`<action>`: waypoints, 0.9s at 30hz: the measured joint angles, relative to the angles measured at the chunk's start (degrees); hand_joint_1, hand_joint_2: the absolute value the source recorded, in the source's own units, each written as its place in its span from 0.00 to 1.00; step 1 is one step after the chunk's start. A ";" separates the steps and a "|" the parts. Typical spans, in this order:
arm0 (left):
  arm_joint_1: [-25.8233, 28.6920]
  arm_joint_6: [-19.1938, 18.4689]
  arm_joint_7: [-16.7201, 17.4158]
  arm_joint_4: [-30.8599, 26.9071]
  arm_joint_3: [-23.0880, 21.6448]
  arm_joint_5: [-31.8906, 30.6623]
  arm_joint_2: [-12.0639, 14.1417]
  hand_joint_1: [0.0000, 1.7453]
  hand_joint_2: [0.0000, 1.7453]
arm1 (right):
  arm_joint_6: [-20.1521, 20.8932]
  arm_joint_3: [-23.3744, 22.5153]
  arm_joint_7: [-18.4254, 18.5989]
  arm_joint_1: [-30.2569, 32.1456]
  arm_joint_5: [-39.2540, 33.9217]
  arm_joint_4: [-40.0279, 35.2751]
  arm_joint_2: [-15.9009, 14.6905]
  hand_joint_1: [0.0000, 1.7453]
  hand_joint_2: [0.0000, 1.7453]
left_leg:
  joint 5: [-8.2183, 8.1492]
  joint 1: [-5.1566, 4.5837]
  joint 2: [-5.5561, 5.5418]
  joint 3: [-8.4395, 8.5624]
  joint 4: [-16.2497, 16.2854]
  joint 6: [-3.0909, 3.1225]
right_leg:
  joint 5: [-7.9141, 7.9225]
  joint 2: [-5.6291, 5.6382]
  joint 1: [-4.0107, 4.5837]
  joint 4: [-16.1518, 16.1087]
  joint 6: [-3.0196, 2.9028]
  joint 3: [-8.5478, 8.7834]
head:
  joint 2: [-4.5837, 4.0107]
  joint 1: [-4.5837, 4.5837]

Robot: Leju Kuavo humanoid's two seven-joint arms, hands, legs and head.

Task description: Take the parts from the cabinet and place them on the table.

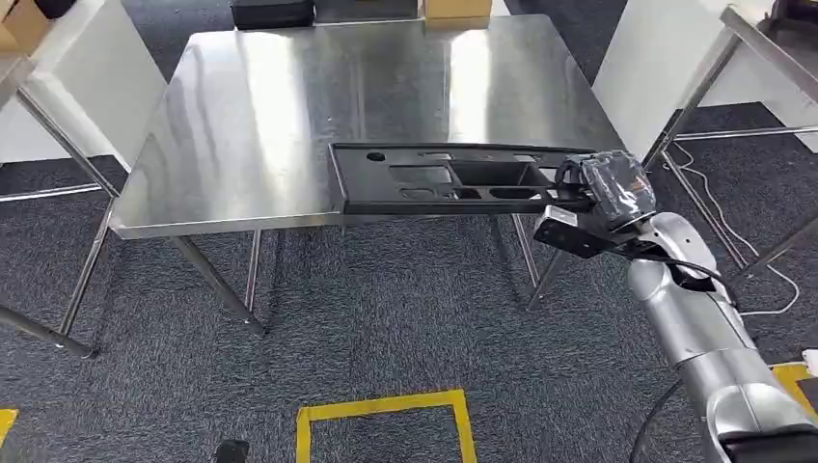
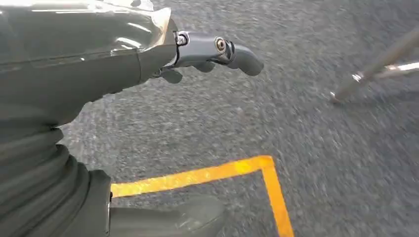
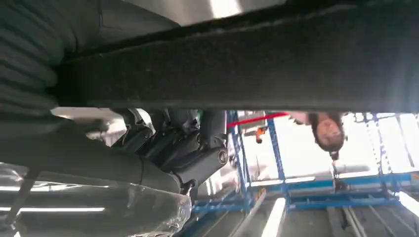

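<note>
A long black part (image 1: pixel 453 178) with several cut-outs lies flat along the near edge of the steel table (image 1: pixel 270 125); I cannot tell whether it rests on the top or hovers just above it. My right hand (image 1: pixel 610 193), wrapped in clear film, grips the part's right end. In the right wrist view the black part (image 3: pixel 257 64) crosses the frame, and my right hand's fingers (image 3: pixel 178 145) curl against its edge. My left hand (image 2: pixel 148 54) hangs over the carpet holding nothing, thumb (image 2: pixel 222 49) stretched out.
White panels on metal frames stand at the table's left (image 1: pixel 87 87) and right (image 1: pixel 656 58). Boxes (image 1: pixel 458 8) sit at the far edge. Yellow floor tape (image 1: pixel 386 410) marks the carpet below me. A white cable (image 1: pixel 719 217) trails at right. A person (image 3: pixel 328 131) stands beyond.
</note>
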 joint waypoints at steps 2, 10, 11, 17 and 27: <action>0.04 -0.99 1.04 0.00 -0.07 -0.13 -0.02 0.00 1.00 | -0.17 0.07 0.22 -0.05 0.28 -0.04 0.02 0.93 1.00 | -3.89 -0.03 -2.30 -3.52 7.36 0.03 | -0.12 0.39 0.26 -0.02 -0.78 0.01 | 0.00 -0.18; 0.45 -2.99 2.99 0.07 -0.65 -1.31 0.04 0.00 1.00 | -0.15 0.13 0.31 0.18 0.26 -0.04 -0.13 0.93 1.00 | -3.75 -0.03 -2.86 -8.11 13.84 0.27 | -0.17 2.17 0.69 0.06 -0.81 0.19 | 0.00 -0.20; 0.45 -3.10 3.30 0.07 -0.79 -1.46 0.07 0.00 1.00 | -0.13 0.13 0.31 0.17 0.22 -0.04 -0.20 0.93 1.00 | -1.61 -0.02 -2.86 -6.97 10.91 0.40 | -0.18 2.39 0.69 0.07 -0.80 0.29 | 0.00 -0.20; 0.96 -2.51 6.60 0.09 -1.42 -1.94 0.46 0.00 1.00 | 0.04 0.79 -1.27 -1.57 -1.14 1.03 0.18 0.93 1.00 | 4.56 -1.14 -3.34 -1.81 -2.24 1.41 | -0.31 3.03 1.57 0.30 0.30 -0.05 | 0.00 -0.07; 1.22 -1.38 7.47 0.13 -1.49 -1.97 0.46 0.00 1.00 | 0.02 1.40 -1.92 -2.89 -1.44 2.58 2.12 0.93 1.00 | 4.63 -1.23 -3.40 -1.96 -2.22 1.59 | -0.15 2.98 1.48 0.11 0.54 -0.05 | 0.00 -0.11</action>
